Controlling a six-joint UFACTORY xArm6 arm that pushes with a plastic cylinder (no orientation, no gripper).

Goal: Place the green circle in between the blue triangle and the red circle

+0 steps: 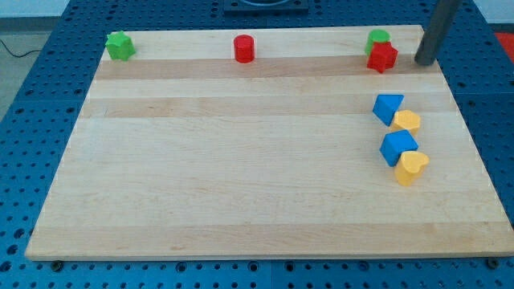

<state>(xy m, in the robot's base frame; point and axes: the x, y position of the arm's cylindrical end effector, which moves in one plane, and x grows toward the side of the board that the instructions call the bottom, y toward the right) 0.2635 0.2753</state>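
The green circle (378,38) sits at the view's top right, touching the red star (383,57) just below it. The red circle (244,49) stands at the top centre. The blue triangle (388,107) lies at the right, touching a yellow block (406,121). My tip (423,62) rests on the board to the right of the red star and green circle, a short gap away.
A green star-like block (120,46) sits at the top left corner. A blue cube (398,147) and a yellow heart (412,167) lie below the blue triangle at the right. The wooden board (241,177) rests on a blue pegboard table.
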